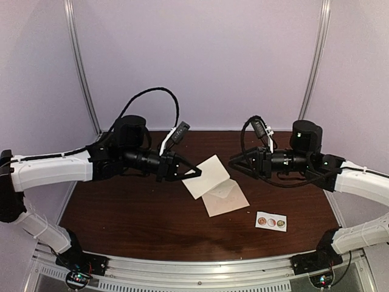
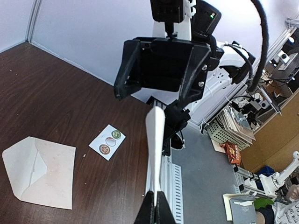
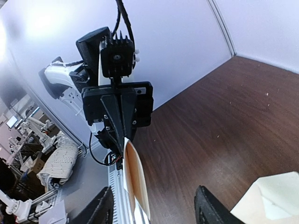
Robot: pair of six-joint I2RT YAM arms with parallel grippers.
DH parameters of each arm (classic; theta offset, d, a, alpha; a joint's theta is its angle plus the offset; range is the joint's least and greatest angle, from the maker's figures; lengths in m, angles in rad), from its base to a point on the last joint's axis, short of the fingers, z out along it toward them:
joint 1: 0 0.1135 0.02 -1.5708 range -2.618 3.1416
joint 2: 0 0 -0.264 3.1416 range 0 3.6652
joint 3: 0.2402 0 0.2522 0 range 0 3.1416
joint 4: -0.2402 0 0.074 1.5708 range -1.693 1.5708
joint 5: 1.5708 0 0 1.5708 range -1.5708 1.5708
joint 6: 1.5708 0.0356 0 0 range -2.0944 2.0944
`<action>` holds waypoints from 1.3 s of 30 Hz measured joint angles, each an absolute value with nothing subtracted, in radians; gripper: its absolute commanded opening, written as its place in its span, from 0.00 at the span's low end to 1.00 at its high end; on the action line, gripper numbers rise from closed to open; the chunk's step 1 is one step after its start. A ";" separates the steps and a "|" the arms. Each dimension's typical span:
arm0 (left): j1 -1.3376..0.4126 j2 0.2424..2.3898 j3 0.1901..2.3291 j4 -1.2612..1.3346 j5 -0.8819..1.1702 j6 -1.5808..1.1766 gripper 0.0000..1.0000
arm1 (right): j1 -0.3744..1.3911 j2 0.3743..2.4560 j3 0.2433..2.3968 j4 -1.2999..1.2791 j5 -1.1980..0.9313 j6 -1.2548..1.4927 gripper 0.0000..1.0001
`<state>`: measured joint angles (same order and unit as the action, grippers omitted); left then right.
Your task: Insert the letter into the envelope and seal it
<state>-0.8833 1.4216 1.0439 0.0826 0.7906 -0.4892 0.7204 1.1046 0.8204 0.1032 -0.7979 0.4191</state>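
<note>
Top external, left pincer (image 1: 196,174) clamping letter (image 1: 210,176)

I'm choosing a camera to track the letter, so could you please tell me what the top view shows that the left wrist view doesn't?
Only the top view shows the letter face-on, hiding part of the envelope. Only the left wrist view shows the envelope whole, flap open, and a basket beyond the table. Both show the letter pinched in the left jaws, plus the envelope and sticker strip.
</note>
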 measured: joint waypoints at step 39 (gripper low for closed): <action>-0.900 1.350 0.778 0.465 0.643 -0.700 0.16 | 0.802 1.144 0.758 0.445 -0.746 0.575 0.00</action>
<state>-0.9005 1.3499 0.7776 0.4652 0.6430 -0.7002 0.8021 1.1442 0.7582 0.4454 -0.7464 0.5755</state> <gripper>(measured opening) 0.200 0.008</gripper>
